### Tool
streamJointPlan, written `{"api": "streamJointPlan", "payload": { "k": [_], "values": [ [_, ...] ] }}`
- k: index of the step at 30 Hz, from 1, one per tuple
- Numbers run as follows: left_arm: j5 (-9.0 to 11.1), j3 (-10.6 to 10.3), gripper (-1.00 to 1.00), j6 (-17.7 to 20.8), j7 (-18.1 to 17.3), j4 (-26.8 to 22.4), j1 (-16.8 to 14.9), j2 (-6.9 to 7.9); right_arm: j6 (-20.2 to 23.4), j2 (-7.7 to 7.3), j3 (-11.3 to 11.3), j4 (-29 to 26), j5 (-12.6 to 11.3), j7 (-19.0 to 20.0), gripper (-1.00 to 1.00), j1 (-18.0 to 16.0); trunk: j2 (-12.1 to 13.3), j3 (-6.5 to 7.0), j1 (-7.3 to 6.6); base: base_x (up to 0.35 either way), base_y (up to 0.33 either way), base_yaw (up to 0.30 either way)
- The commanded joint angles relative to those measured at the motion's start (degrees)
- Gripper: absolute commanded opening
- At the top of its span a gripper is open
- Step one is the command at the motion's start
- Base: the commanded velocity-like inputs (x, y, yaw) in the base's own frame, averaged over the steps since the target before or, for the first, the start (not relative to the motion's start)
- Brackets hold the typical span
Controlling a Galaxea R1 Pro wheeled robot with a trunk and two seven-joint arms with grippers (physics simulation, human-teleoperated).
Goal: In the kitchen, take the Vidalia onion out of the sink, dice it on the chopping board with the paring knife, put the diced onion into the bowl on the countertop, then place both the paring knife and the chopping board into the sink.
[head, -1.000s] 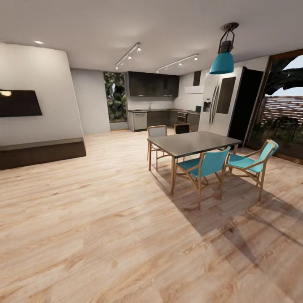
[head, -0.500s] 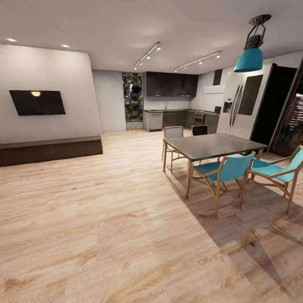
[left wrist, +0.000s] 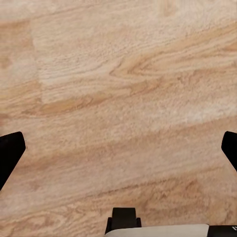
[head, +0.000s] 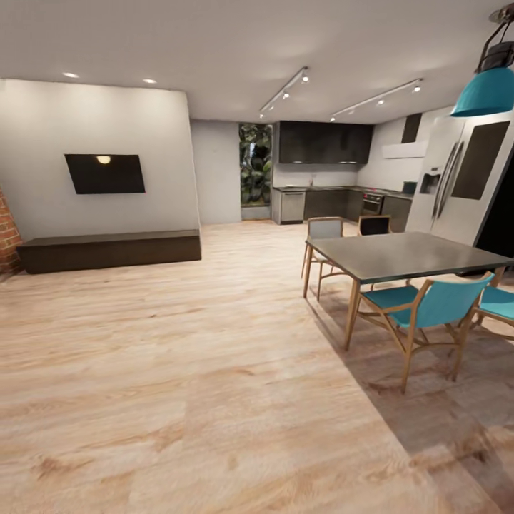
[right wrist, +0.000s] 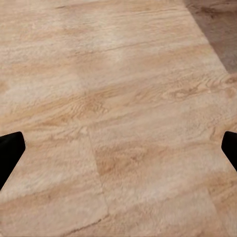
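I've swung the base leftward: the whole head view has slid, so the dining table (head: 400, 255) and teal chair (head: 428, 310) now sit further right and the kitchen (head: 328, 178) lies right of centre, far across the wood floor (head: 178, 371). The onion, sink and board are too distant to make out. Left gripper (left wrist: 118, 150) and right gripper (right wrist: 118, 150) hang spread wide, empty, over floor. Next I drive forward.

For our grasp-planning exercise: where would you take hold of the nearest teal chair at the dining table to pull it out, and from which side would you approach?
Probably the top edge of the backrest of the nearest teal chair, approached from the open wood floor side: the backrest's rear faces that way, and the dining table blocks the far side.
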Motion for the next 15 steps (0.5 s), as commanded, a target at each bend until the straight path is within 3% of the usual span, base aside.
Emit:
{"api": "streamJointPlan", "payload": {
  "k": [1,15],
  "values": [
    [-0.02,0.01,1.00,-0.11,0.01,-0.05,0.00,0.00,-0.16,0.01,0.02,0.02,0.03,-0.21,1.00,-0.02,-0.02,-0.05,0.02,0.224,0.000,0.248],
    [-0.02,0.02,1.00,-0.11,0.03,-0.03,0.00,0.00,-0.17,0.01,0.02,0.02,0.04,-0.21,1.00,-0.02,-0.02,-0.05,0.02,0.233,0.000,0.248]
  ]
}}
